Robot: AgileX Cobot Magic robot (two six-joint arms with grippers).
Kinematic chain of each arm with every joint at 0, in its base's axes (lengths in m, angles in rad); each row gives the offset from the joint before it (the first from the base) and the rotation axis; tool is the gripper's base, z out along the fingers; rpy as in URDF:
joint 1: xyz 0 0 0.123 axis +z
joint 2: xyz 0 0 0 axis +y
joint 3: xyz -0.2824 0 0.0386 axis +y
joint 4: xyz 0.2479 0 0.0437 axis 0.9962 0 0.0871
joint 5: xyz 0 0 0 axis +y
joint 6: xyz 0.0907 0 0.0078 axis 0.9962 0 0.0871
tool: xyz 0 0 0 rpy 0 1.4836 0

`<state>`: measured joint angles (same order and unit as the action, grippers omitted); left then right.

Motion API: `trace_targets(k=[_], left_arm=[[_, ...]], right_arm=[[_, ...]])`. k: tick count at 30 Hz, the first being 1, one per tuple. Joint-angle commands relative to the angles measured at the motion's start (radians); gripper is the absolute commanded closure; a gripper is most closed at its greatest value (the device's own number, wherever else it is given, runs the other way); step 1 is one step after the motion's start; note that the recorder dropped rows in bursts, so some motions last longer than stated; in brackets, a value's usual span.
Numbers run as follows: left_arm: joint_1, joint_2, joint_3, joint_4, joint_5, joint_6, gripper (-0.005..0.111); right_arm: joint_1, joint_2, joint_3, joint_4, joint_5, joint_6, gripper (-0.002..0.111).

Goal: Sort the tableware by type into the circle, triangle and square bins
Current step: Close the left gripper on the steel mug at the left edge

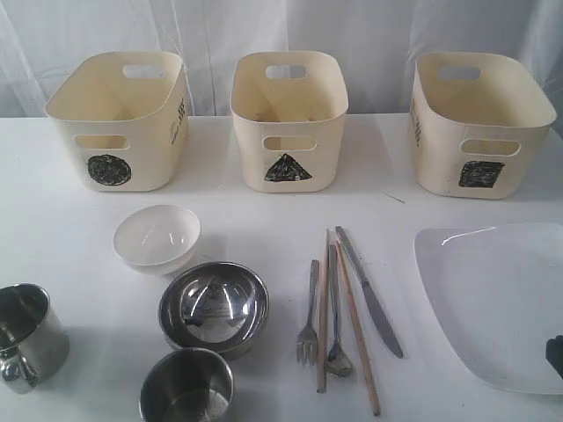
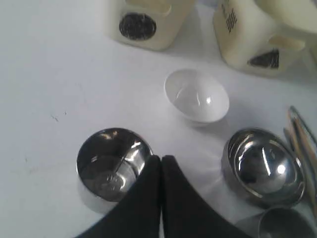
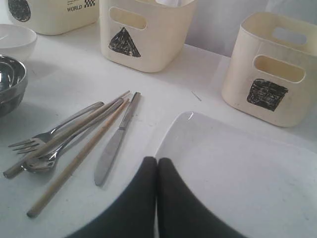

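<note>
Three cream bins stand at the back: circle bin (image 1: 132,132), triangle bin (image 1: 288,110), square bin (image 1: 457,132). In front lie a white bowl (image 1: 157,237), steel bowl (image 1: 213,306), steel cup (image 1: 186,385) and handled mug (image 1: 28,334). A fork (image 1: 310,312), spoon (image 1: 335,308), knife (image 1: 369,292) and two chopsticks (image 1: 356,325) lie bunched mid-table. The large white plate (image 1: 501,299) is at the right. My left gripper (image 2: 161,157) is shut and empty beside the mug (image 2: 113,166). My right gripper (image 3: 157,159) is shut and empty out past the plate's (image 3: 237,173) edge, away from the knife (image 3: 115,141).
White table (image 1: 70,202) with a white curtain behind. The bins are spaced apart with gaps between them. The right arm shows only as a dark tip (image 1: 556,354) at the right edge of the exterior view.
</note>
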<state>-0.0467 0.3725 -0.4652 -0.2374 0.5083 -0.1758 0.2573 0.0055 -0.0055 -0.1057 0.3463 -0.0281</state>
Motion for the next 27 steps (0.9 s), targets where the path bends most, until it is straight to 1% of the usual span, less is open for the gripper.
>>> trace_targets(k=[1, 3, 6, 9, 10, 11, 12, 14, 16, 20, 27], left_arm=[[-0.007, 0.260, -0.172, -0.012, 0.148, 0.149, 0.107], [-0.007, 0.376, -0.253, -0.009, 0.225, 0.203, 0.105], [-0.007, 0.501, -0.358, -0.009, 0.314, 0.209, 0.089], [-0.007, 0.586, -0.416, 0.012, 0.325, 0.203, 0.061], [-0.007, 0.610, -0.427, 0.037, 0.325, 0.176, 0.052], [-0.007, 0.632, -0.434, 0.077, 0.334, 0.142, 0.045], [-0.007, 0.648, -0.439, 0.114, 0.343, 0.109, 0.041], [-0.007, 0.682, -0.439, 0.222, 0.374, 0.041, 0.040], [-0.007, 0.713, -0.439, 0.284, 0.412, 0.023, 0.041], [-0.007, 0.758, -0.439, 0.288, 0.423, 0.023, 0.041], [-0.007, 0.844, -0.424, 0.288, 0.350, 0.025, 0.041]], right_arm=[[0.002, -0.005, 0.005, 0.002, -0.002, 0.005, 0.108], [0.002, -0.005, 0.005, 0.002, -0.002, 0.005, 0.108], [0.002, -0.005, 0.005, 0.002, -0.002, 0.005, 0.108], [0.002, -0.005, 0.005, 0.002, -0.002, 0.005, 0.108], [0.002, -0.005, 0.005, 0.002, -0.002, 0.005, 0.108], [0.002, -0.005, 0.005, 0.002, -0.002, 0.005, 0.108], [0.002, -0.005, 0.005, 0.002, -0.002, 0.005, 0.108], [0.002, -0.005, 0.005, 0.002, -0.002, 0.005, 0.108], [0.002, -0.005, 0.005, 0.002, -0.002, 0.005, 0.108], [0.002, -0.005, 0.005, 0.002, -0.002, 0.005, 0.108], [0.002, -0.005, 0.005, 0.002, -0.002, 0.005, 0.108]])
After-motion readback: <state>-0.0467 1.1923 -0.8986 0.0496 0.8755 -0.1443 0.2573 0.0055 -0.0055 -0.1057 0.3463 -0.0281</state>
